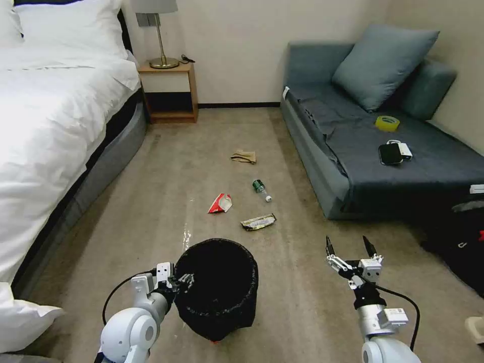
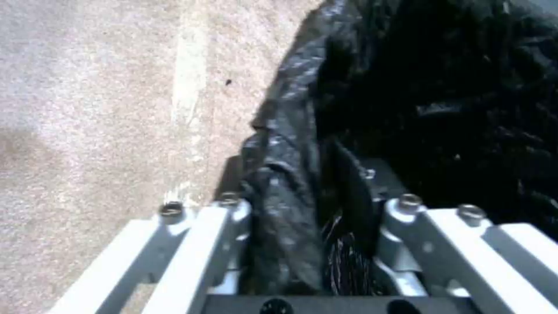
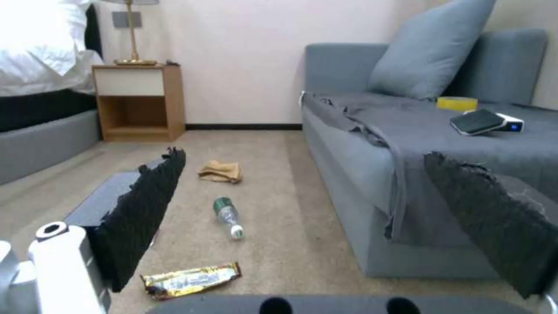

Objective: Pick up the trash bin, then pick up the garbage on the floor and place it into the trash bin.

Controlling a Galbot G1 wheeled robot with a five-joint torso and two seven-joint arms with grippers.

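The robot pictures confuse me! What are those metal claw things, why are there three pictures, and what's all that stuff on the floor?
It's a robot with two arms. The big picture comes from a camera on its head; the other two come from cameras on its wrists. The left gripper has its fingers pinched on the rim of the trash bin, which has a black bag inside. The right gripper is open and holds nothing. On the floor lies garbage: a red-and-white wrapper, a green bottle, a dark-and-yellow wrapper and a crumpled tan paper.
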